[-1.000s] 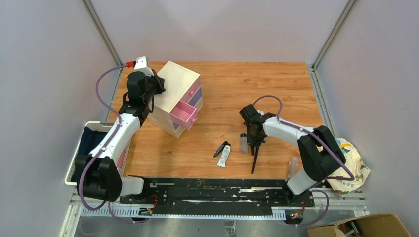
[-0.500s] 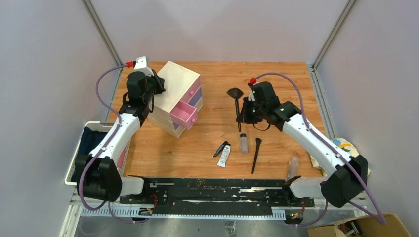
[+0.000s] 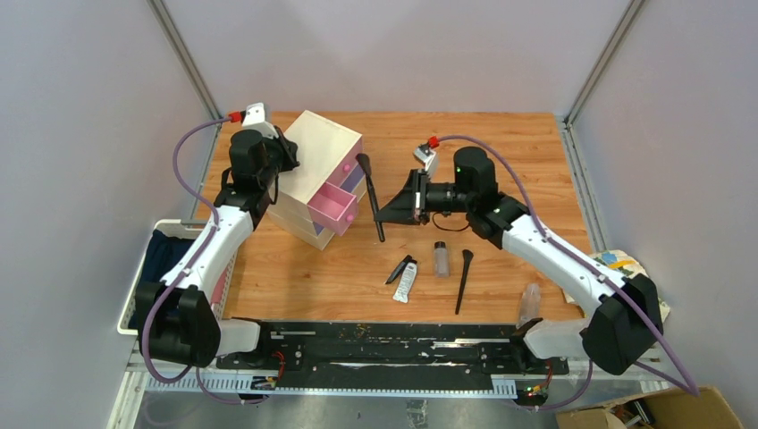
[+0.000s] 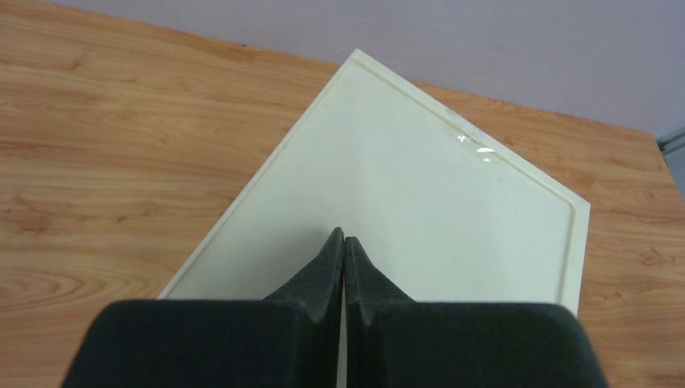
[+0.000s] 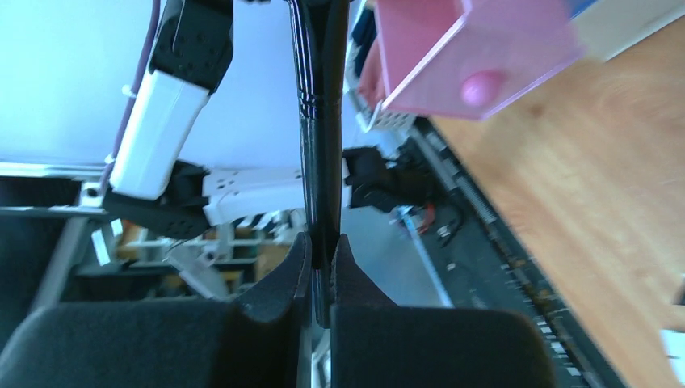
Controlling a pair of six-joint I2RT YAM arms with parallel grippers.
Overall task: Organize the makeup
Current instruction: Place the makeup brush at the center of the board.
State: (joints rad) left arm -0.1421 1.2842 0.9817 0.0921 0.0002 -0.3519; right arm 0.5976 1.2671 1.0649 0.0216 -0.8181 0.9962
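Pinching a black-handled brush [image 3: 368, 183] low on its shaft, the right hand [image 3: 384, 214] is held in the air just beside the open pink drawer [image 3: 332, 204] of the cream box [image 3: 317, 143]. The brush is carried tilted, bristle head toward the box's top and tail toward the tabletop [image 3: 501, 152], presumably so that it can be slid lengthwise into the drawer, which is left pulled out to receive it. In the right wrist view the shaft is seen clamped between the pads, with the drawer's knob close ahead.

The left hand [image 4: 344, 242] is pressed together on nothing and is set over the box's flat top, apparently to steady the box; whether it touches cannot be told.

The rest of the makeup is left lying near the front edge, well apart from the box: a white squeeze tube [image 3: 406, 282], a clear bottle [image 3: 441, 258] and a second black brush [image 3: 463, 279].
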